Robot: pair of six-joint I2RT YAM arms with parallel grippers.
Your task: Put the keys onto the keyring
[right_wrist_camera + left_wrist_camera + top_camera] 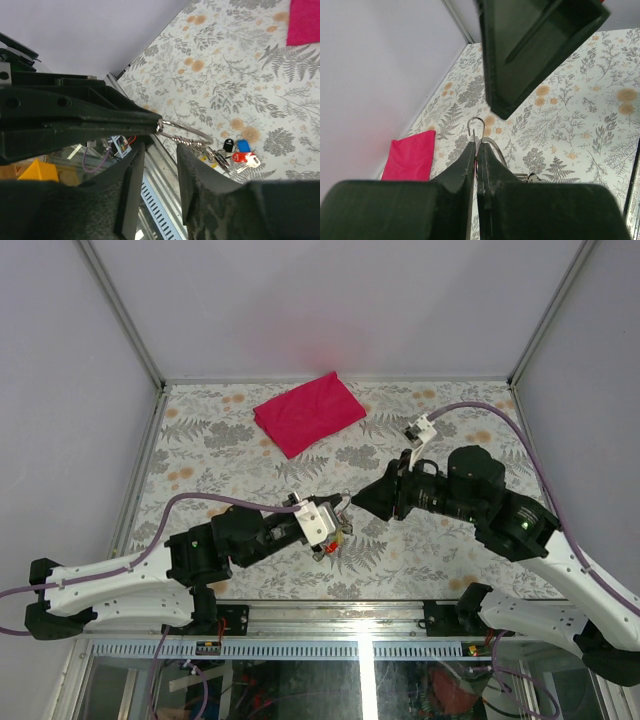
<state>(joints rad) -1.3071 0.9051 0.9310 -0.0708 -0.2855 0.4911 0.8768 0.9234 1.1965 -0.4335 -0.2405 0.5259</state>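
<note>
My left gripper [338,510] is shut on the thin silver keyring [194,132] and holds it above the table; in the left wrist view its closed tips [477,146] pinch the ring's wire [477,122]. A bunch of keys [227,145] hangs from the ring. The blue key [243,145] and the red key [241,158] sit at the end of that bunch; I cannot tell if they are threaded on the ring. My right gripper [160,149] is open and empty, its fingers close to the ring, facing the left gripper [353,502].
A magenta folded cloth [308,412] lies at the back centre of the floral table [200,455]. The table's near edge with its metal rail [330,612] is well below both grippers. Grey walls enclose the left, back and right.
</note>
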